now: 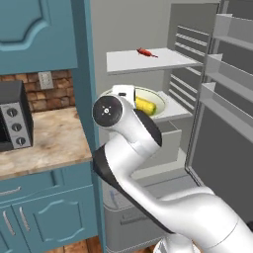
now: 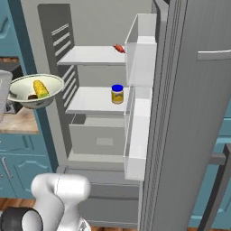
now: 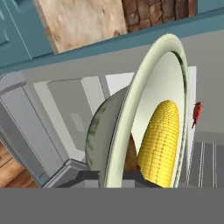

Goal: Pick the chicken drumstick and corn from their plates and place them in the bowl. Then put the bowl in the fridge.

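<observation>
The pale cream-green bowl (image 2: 27,85) hangs in the air in front of the open fridge (image 2: 97,67), near its left wall and about level with the middle shelf (image 2: 97,101). My gripper (image 3: 114,177) is shut on the bowl's rim (image 3: 120,131). The yellow corn (image 2: 40,88) lies inside the bowl (image 1: 157,99), with the dark brown chicken drumstick (image 2: 32,96) beside it. In the hand view the corn (image 3: 159,140) lies along the inner wall and a sliver of drumstick (image 3: 130,155) sits beside it. My arm hides much of the bowl in the left base view. The plates are out of view.
A small red item (image 1: 146,52) lies on the fridge's top shelf. A blue-lidded jar (image 2: 117,94) stands on the middle shelf. The open door (image 2: 194,113) with its door shelves (image 2: 140,67) stands to the right. Left of the fridge are a stone counter (image 1: 49,143) and a dark oven (image 1: 12,116).
</observation>
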{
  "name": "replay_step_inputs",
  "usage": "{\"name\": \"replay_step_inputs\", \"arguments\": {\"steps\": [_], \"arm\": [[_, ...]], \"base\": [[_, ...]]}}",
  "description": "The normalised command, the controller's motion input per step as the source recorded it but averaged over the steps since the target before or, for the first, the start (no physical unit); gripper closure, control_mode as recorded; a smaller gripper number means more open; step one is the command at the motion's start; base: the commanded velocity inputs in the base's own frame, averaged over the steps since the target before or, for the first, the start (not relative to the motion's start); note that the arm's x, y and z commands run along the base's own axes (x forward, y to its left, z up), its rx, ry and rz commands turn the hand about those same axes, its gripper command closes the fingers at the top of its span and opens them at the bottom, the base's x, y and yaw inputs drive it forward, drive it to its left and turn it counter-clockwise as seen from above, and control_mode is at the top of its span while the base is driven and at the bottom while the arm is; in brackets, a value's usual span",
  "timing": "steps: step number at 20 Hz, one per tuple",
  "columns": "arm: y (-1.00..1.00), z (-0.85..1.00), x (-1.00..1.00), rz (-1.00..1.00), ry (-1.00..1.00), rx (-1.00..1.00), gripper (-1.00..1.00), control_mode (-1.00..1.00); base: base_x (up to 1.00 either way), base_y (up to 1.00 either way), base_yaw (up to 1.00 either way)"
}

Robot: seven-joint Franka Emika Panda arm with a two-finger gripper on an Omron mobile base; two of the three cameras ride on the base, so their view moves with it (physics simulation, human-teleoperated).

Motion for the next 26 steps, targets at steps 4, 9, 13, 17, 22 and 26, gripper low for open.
{"name": "replay_step_inputs", "arguments": {"steps": [4,9,13,17,22,26], "arm": [[-0.49,0.0,0.02,0.15,0.09,-0.18,1.0,-1.0],[-0.5,-0.01,0.05,0.23,0.09,-0.03,1.0,-1.0],[-0.47,-0.11,0.02,0.27,0.0,0.0,1.0,-1.0],[-0.5,-0.19,0.0,0.15,0.0,0.0,1.0,-1.0],[-0.5,-0.21,0.1,0.04,0.01,0.0,1.0,-1.0],[-0.44,-0.14,0.21,0.02,0.0,0.01,1.0,-1.0]], "base": [[0.0,0.0,0.0],[0.0,0.0,0.0],[0.0,0.0,0.0],[0.0,0.0,0.0],[0.0,0.0,0.0],[0.0,0.0,0.0]]}}
